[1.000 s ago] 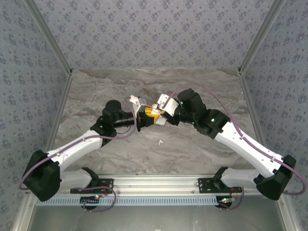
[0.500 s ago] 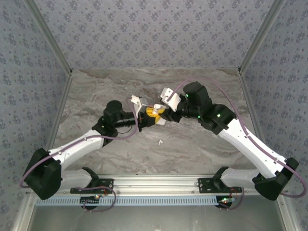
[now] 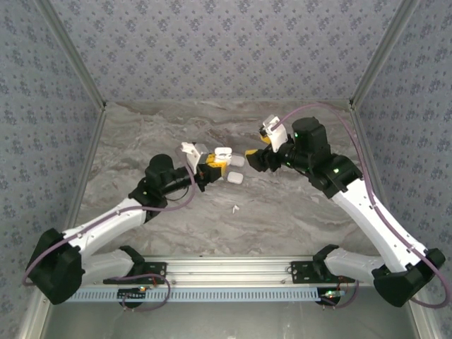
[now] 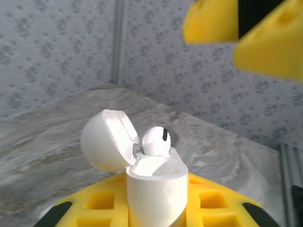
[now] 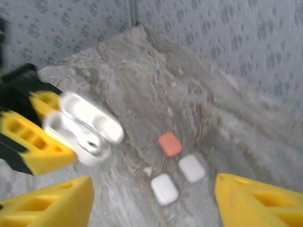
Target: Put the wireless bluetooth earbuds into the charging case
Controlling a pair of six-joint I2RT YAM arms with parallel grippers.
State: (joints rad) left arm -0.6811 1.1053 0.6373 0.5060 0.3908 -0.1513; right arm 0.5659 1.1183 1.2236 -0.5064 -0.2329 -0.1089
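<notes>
**A:** While we're on the left tool (image 3: pixel 213 165), what has it got?

**B:** Its fingers are pressed onto the lower body of the case (image 4: pixel 154 189), holding it up over the middle of the counter (image 3: pixel 141 127). The case stands upright. Its lid (image 4: pixel 105 140) is hinged back, to the left in the wrist view.

**A:** And the earbud?

**B:** One white earbud (image 4: pixel 155 140) sits in the mouth of the case. Its rounded head pokes above the rim, right beside the lid.

**A:** The right tool?

**B:** The right tool (image 3: pixel 253 158) is spread wide, with nothing between its fingers. It hangs just right of the case, apart from it, with its fingers pointing that way.

**A:** What else is around?

**B:** An orange case (image 5: pixel 169 144) and two white cases (image 5: pixel 191 168) lie close together on the counter below the tools, lids down. A tiny white piece (image 3: pixel 234 208) lies alone toward the near edge, too small to name.

**A:** Anything in the way?

**B:** The left tool's fingers cover the lower half of the case. Its mouth is bare apart from the earbud.
</notes>
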